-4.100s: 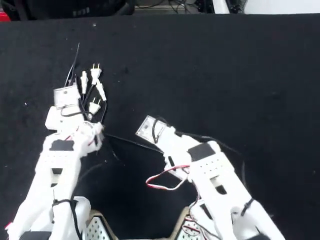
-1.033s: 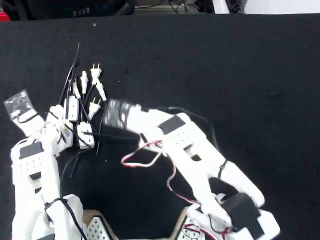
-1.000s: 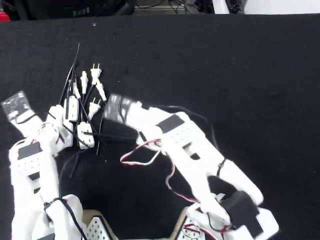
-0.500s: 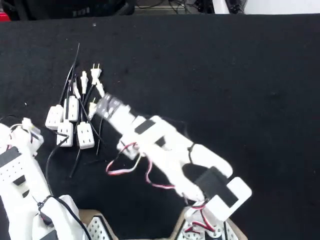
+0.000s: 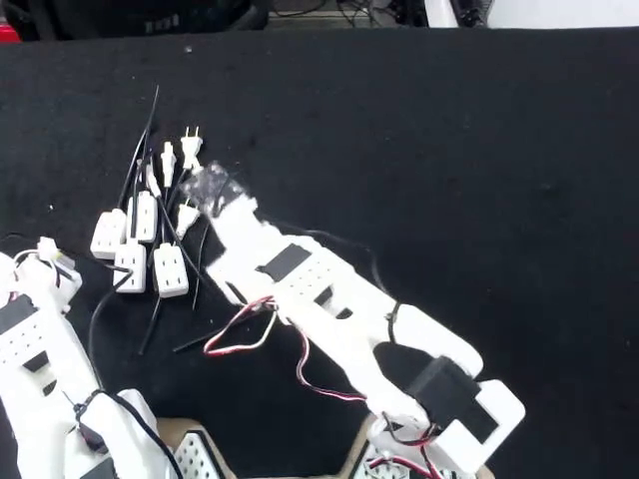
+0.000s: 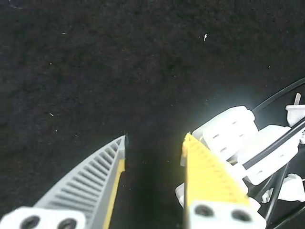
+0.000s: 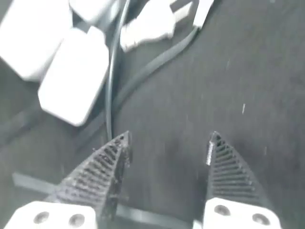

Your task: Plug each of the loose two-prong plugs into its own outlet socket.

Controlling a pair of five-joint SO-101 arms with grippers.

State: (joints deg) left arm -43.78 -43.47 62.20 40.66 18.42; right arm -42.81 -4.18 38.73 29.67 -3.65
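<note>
Right gripper (image 7: 169, 138) hung open and empty, low over the table (image 5: 449, 130) toward its left edge, right at the cluster of loose plugs (image 5: 190, 148). Nearest plug (image 5: 187, 213) lay just beside it on the left-edge side, its long axis running toward the far edge, prongs pointing away. Outlet sockets (image 5: 170, 269) sat grouped closer to the front-left corner. Left gripper (image 6: 155, 138), jaws also spread with nothing between, was near the sockets but farther from the plugs. Right arm looked better placed for the pick.

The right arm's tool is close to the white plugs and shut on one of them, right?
Not quite: the right tool is close to the white plugs, but it is open and empty, as the right wrist view shows.
</note>
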